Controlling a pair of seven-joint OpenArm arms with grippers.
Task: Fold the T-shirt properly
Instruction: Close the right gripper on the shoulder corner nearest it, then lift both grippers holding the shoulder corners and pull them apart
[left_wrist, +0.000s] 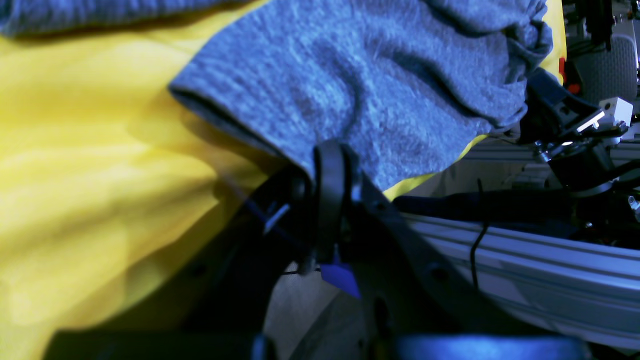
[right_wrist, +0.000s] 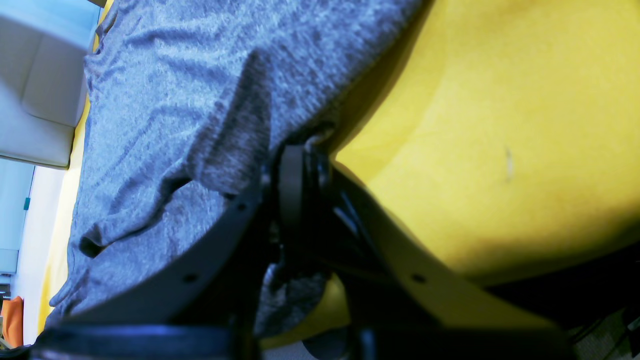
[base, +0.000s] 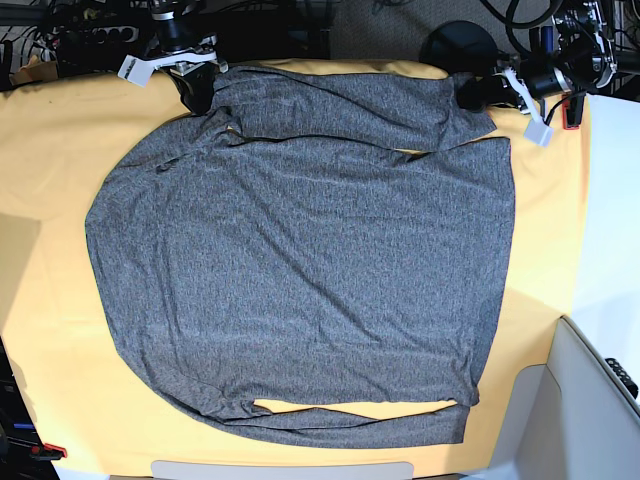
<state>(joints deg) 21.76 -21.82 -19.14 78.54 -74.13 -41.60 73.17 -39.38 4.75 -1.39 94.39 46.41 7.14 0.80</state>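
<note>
Base view: the T-shirt (base: 300, 260) was spread over the yellow cloth (base: 60, 130). Its far edge was pinched by the left gripper (base: 478, 92) and the right gripper (base: 200, 85), both clamped on fabric. Lifting evenly and together was judged best.

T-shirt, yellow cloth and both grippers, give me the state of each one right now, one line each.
T-shirt: spread mostly flat, wrinkled, top edge folded over, both top corners pinched.
Yellow cloth: lying spread beneath the shirt.
Left gripper: shut on the T-shirt's edge.
Right gripper: shut on the T-shirt's edge.
</note>
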